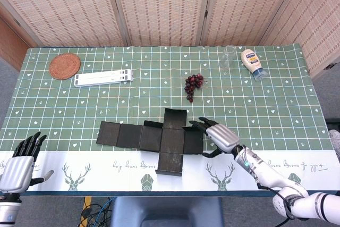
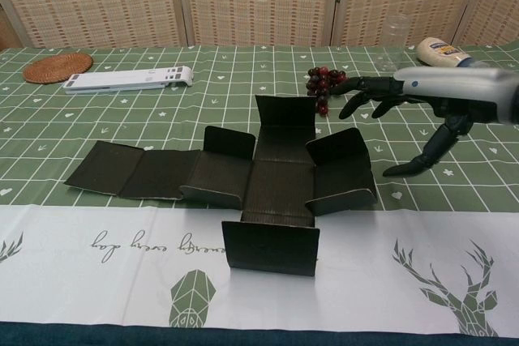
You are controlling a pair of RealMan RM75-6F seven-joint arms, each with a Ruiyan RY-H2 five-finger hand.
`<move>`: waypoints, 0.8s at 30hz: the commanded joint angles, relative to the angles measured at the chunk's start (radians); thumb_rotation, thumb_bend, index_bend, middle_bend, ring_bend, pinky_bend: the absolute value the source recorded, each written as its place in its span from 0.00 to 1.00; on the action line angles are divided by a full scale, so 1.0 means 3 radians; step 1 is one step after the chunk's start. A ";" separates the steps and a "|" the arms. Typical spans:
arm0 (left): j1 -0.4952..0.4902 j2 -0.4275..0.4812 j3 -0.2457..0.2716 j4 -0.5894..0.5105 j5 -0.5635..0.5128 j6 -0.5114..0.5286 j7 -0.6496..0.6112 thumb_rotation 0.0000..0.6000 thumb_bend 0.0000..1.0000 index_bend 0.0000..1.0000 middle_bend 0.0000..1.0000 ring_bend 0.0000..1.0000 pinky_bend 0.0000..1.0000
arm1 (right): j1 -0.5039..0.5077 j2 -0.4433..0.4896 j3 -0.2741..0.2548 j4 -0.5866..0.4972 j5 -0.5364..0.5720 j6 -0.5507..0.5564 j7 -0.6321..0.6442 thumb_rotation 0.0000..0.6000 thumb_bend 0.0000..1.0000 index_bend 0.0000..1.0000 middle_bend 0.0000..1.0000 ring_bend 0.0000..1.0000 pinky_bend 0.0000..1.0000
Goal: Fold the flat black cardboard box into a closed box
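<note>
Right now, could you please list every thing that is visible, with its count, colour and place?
box: one, black, unfolded with some flaps raised, near the front middle of the table.
grapes: one bunch, dark red, behind the box.
coaster: one, brown woven, far left corner.
stand: one, white, flat, right of the coaster.
glass: one, clear, far right.
bottle: one, white with a label, lying right of the glass.
table: one, green patterned cloth with a white front border.
screen: one, beige woven panels, behind the table.
left hand: open, at the front left edge.
right hand: open, fingers spread beside the box's right flap.
</note>
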 commanded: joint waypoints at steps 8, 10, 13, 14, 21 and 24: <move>0.0032 0.0016 0.0020 -0.0011 -0.0010 0.0031 -0.0007 1.00 0.14 0.00 0.00 0.00 0.08 | 0.0171 -0.0401 -0.0086 0.0290 0.0056 0.0008 -0.0811 1.00 0.20 0.00 0.14 0.06 0.13; 0.0039 0.0023 0.0021 -0.0011 -0.0010 0.0041 -0.0015 1.00 0.14 0.00 0.00 0.00 0.08 | 0.0220 -0.0463 -0.0056 0.0384 0.0116 0.0000 -0.0983 1.00 0.20 0.00 0.14 0.06 0.13; 0.0053 0.0033 0.0023 -0.0009 -0.0011 0.0061 -0.0028 1.00 0.14 0.00 0.00 0.00 0.08 | 0.0326 -0.0561 0.0020 0.0518 0.0302 -0.0100 -0.1140 1.00 0.20 0.00 0.14 0.06 0.13; 0.0057 0.0036 0.0024 -0.0009 -0.0011 0.0066 -0.0032 1.00 0.14 0.00 0.00 0.00 0.08 | 0.0378 -0.0595 0.0054 0.0562 0.0383 -0.0164 -0.1159 1.00 0.20 0.00 0.14 0.06 0.13; 0.0086 0.0054 0.0029 -0.0006 -0.0017 0.0099 -0.0056 1.00 0.14 0.00 0.00 0.00 0.08 | 0.0636 -0.0902 0.0166 0.1009 0.0426 -0.0115 -0.1541 1.00 0.20 0.00 0.14 0.06 0.13; 0.0090 0.0059 0.0028 -0.0008 -0.0017 0.0105 -0.0058 1.00 0.14 0.00 0.00 0.00 0.08 | 0.0759 -0.1099 0.0246 0.1291 0.0373 -0.0025 -0.1611 1.00 0.20 0.00 0.14 0.06 0.13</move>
